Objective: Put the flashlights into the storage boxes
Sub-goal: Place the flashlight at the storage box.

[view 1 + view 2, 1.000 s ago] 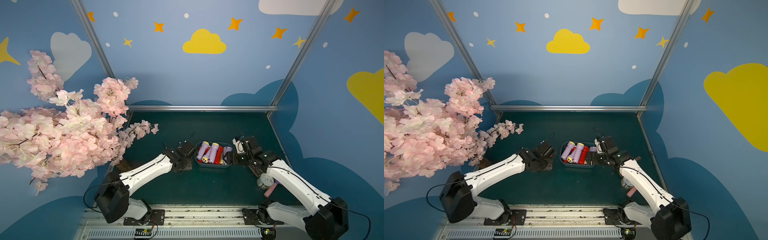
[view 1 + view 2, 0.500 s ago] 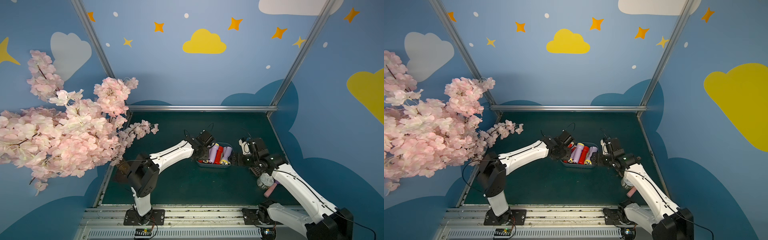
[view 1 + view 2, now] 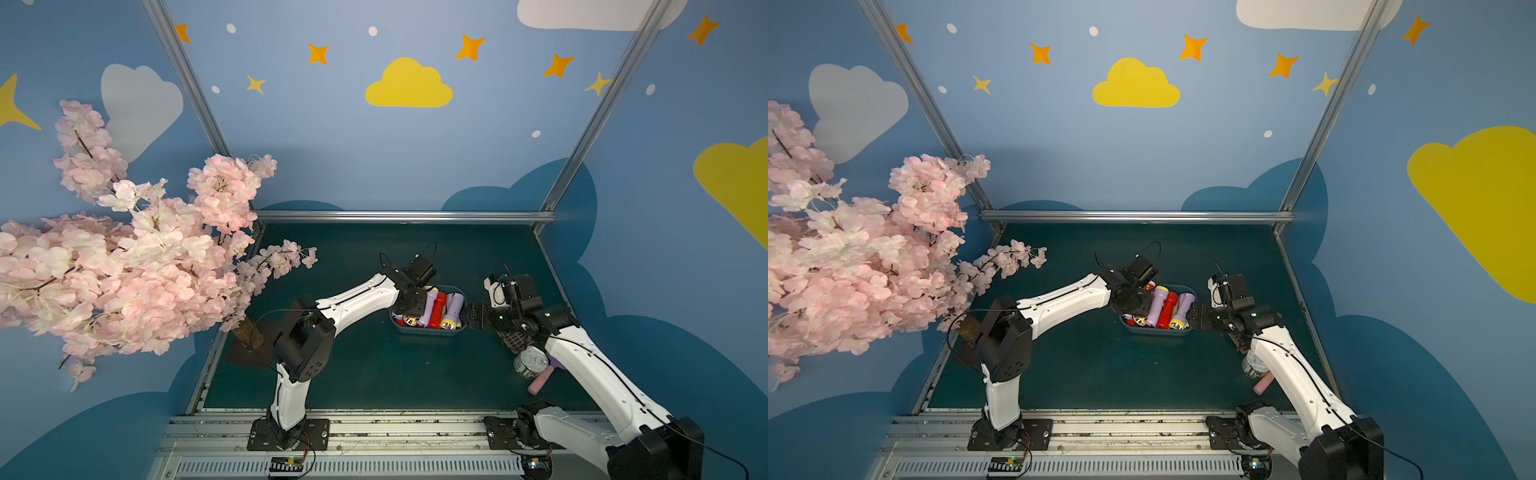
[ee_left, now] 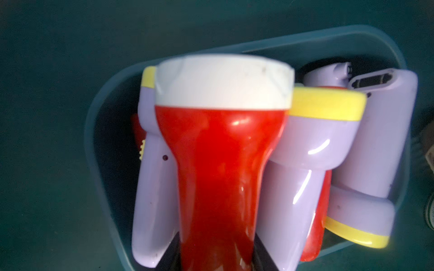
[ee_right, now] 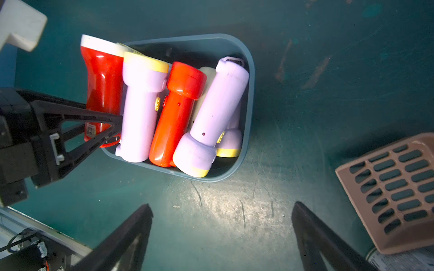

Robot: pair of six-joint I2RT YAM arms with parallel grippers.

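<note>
Green tabletop wide around crammed bin

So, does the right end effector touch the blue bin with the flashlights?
Apart. In the right wrist view, bare table separates the bin from the right end effector.

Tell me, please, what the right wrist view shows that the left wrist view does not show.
Only the right wrist view: the brown scoop, the right hand open above the table, and the left hand seen from the side, gripping the red flashlight. Only the left wrist view: that flashlight seen lengthwise from its handle, filling the middle. Both: the blue bin with red and lilac flashlights piled inside.
</note>
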